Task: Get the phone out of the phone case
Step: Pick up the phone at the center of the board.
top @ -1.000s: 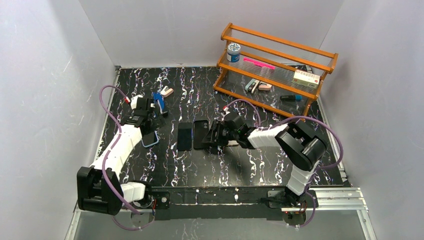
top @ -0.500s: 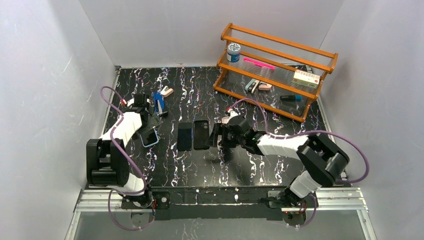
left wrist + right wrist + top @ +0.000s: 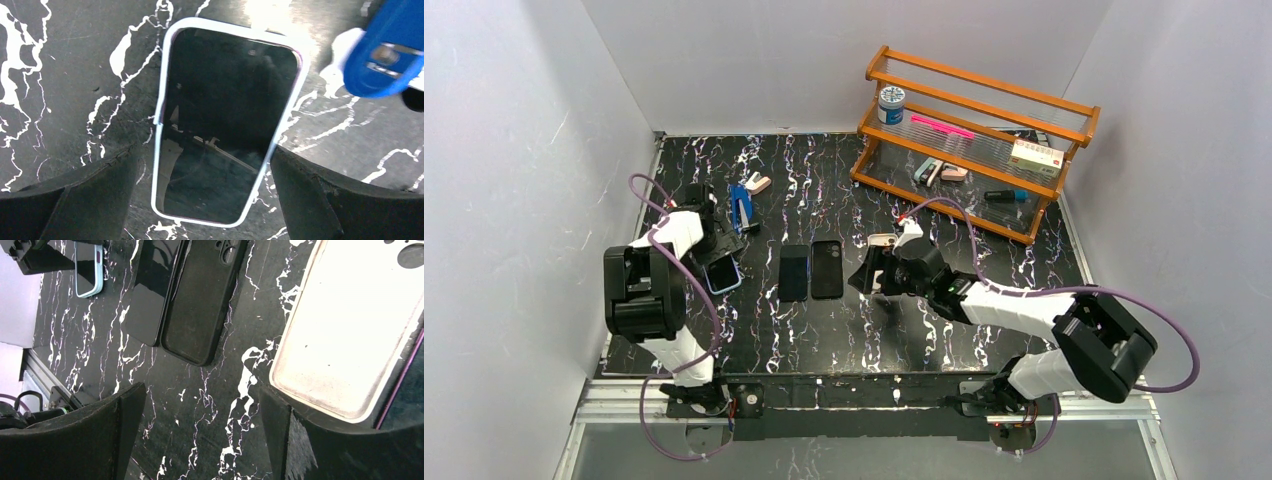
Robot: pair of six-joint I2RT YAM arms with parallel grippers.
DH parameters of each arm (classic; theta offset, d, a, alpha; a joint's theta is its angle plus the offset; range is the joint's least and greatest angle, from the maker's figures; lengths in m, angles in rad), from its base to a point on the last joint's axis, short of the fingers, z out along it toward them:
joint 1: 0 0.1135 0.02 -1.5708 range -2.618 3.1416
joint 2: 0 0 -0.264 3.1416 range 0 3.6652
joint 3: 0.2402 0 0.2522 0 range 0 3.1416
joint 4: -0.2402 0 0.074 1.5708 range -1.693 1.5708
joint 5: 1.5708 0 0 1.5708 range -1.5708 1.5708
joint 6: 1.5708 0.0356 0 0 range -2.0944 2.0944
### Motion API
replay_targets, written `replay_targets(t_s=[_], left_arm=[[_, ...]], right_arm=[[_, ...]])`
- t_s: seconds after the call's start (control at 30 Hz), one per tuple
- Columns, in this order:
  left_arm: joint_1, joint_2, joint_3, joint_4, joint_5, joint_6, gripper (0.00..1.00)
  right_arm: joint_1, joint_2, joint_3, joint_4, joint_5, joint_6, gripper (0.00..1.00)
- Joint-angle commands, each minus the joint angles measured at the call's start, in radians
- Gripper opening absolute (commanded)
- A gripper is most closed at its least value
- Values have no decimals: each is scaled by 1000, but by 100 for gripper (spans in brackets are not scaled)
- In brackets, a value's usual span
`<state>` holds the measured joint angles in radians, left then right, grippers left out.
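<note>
Phone [image 3: 793, 272] just beside black case [image 3: 827, 269] (both flat); left claw [image 3: 205, 175], right claw [image 3: 200, 430] spread, empty

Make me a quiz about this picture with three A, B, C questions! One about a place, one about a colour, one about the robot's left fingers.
1. Where is the wooden rack? A) back right of the table B) front left C) between the arms
2. What colour is the stapler by the left arm? A) red B) blue C) yellow
3. How are the left fingers? A) squeezed shut B) wide open C) hidden
Answers: 1 A, it stands at the far right corner. 2 B, it looks blue from above. 3 B, they stand apart on either side of the cased phone, which lies on the table.
</note>
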<state>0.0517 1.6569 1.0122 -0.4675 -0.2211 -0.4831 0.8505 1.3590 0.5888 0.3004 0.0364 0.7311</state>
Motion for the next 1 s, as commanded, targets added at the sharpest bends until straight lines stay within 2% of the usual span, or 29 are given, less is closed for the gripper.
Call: replay_targets(t_s=[0.0, 0.1, 0.27, 0.47, 0.57, 0.7, 0.97], left_arm=[[41, 30, 25, -25, 65, 58, 98], [42, 64, 23, -26, 115, 76, 98], [43, 110, -1, -32, 179, 76, 88], [42, 55, -23, -36, 218, 51, 52], [43, 1, -51, -18, 297, 33, 34], [42, -88, -102, 14, 376, -3, 15], [19, -316, -250, 146, 556, -161, 3]], right_arm=[[-1, -45, -21, 60, 39, -18, 90], [-1, -52, -30, 69, 43, -12, 90], [-1, -60, -32, 75, 38, -14, 90], [-1, -85, -48, 118, 1, -61, 89], [0, -97, -63, 167, -29, -95, 89], [3, -87, -66, 206, -99, -118, 89], [47, -43, -38, 257, -150, -96, 88]])
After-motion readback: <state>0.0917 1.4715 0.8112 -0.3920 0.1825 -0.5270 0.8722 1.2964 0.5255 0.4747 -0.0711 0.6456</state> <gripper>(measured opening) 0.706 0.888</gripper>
